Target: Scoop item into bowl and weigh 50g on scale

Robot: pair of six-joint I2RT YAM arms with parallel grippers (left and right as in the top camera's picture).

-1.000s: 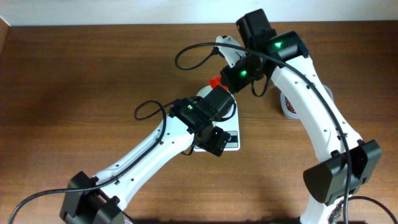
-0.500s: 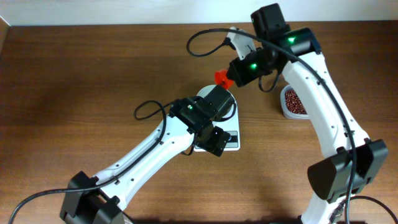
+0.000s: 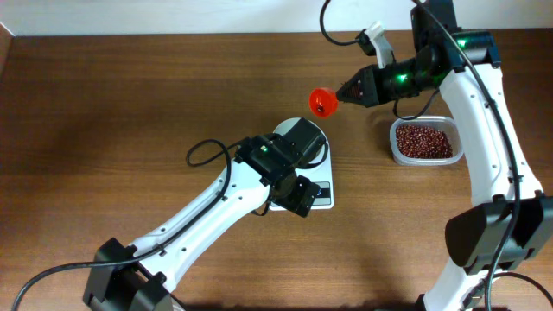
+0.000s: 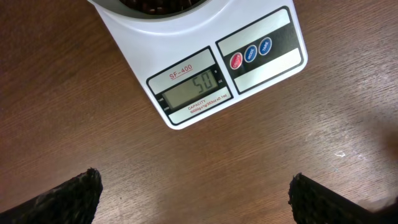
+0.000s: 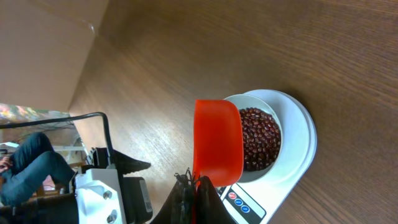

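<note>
The white scale lies below my left gripper and its display reads 50. The white bowl stands on it, filled with dark reddish-brown beans. In the overhead view my left arm covers most of the bowl, and only the scale's back, right side and part of its front show. My left gripper is open and empty above the table, just in front of the scale. My right gripper is shut on the handle of the orange-red scoop. It holds the scoop in the air behind and to the right of the bowl.
A clear plastic container holding more beans stands on the wooden table to the right of the scale. Black cables loop from both arms over the middle and back of the table.
My right arm has carried the scoop away from the bowl, back and to the right, uncovering the bean container. The left arm has not moved.
</note>
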